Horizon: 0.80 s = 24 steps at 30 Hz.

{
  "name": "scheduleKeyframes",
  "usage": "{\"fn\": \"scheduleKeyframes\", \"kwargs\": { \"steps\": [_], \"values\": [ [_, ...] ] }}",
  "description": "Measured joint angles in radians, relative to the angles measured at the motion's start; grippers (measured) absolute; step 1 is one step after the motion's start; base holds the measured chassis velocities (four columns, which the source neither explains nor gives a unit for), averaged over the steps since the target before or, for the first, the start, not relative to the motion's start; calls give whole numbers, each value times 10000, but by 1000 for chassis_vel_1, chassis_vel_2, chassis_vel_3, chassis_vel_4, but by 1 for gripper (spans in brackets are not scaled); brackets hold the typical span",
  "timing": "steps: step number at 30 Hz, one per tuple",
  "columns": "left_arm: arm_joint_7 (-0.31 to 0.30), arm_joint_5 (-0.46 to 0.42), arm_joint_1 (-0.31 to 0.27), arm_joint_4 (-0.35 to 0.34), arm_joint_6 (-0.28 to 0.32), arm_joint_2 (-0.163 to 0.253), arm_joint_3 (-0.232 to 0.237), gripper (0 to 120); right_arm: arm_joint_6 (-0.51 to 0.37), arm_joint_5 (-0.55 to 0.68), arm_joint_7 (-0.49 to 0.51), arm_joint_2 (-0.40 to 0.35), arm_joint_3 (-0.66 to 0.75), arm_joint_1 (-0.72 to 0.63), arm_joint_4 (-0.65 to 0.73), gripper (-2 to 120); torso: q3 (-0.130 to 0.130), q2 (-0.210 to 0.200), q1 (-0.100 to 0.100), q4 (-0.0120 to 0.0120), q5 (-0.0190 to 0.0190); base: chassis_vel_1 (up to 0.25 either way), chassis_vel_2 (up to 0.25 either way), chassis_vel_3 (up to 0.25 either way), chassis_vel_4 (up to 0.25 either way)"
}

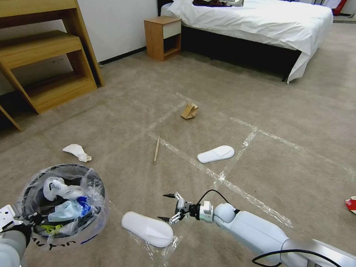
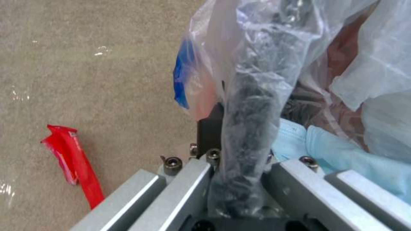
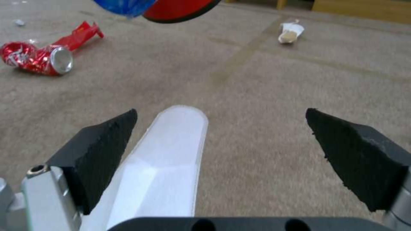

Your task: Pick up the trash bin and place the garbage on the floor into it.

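Beige short-pile carpet (image 1: 122,96), crossed by shiny tape strips, lies open toward twelve o'clock up to the bed (image 1: 259,18) and nightstand (image 1: 162,37). At seven o'clock the left gripper (image 2: 240,179) is clamped on the rim of the bag-lined trash bin (image 1: 61,200). The right gripper (image 1: 167,207), fingers spread, hovers over a flat white slipper (image 1: 146,228) at six o'clock.

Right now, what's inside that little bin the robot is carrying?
The trash bin, held at its rim by the left hand, has a crinkly clear bag lining it. Inside lie a crumpled white plastic bag and a pale blue face mask. Whatever sits beneath them is covered.
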Motion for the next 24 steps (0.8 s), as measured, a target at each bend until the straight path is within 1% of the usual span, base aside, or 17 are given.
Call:
{"fn": "scheduleKeyframes", "kwargs": {
  "steps": [3,11,17,24],
  "values": [
    [0,41,2,0,0,-21,27,0,6,5,4,-289,-90,-58,170,100,0,0,0,0,0,0,0,0,0],
    [10,125,51,-38,-2,-101,75,0,7,-14,23,-720,-130,-213,517,100,0,0,0,0,1,0,0,0,0],
    [21,146,73,-62,-8,-152,69,0,6,-71,16,-791,-139,-327,589,100,0,0,0,-1,2,0,0,0,0],
    [27,174,64,-63,-22,-197,89,0,6,-78,1,-574,-274,-386,604,100,-1,-1,0,1,1,0,0,0,0]
  ]
}}
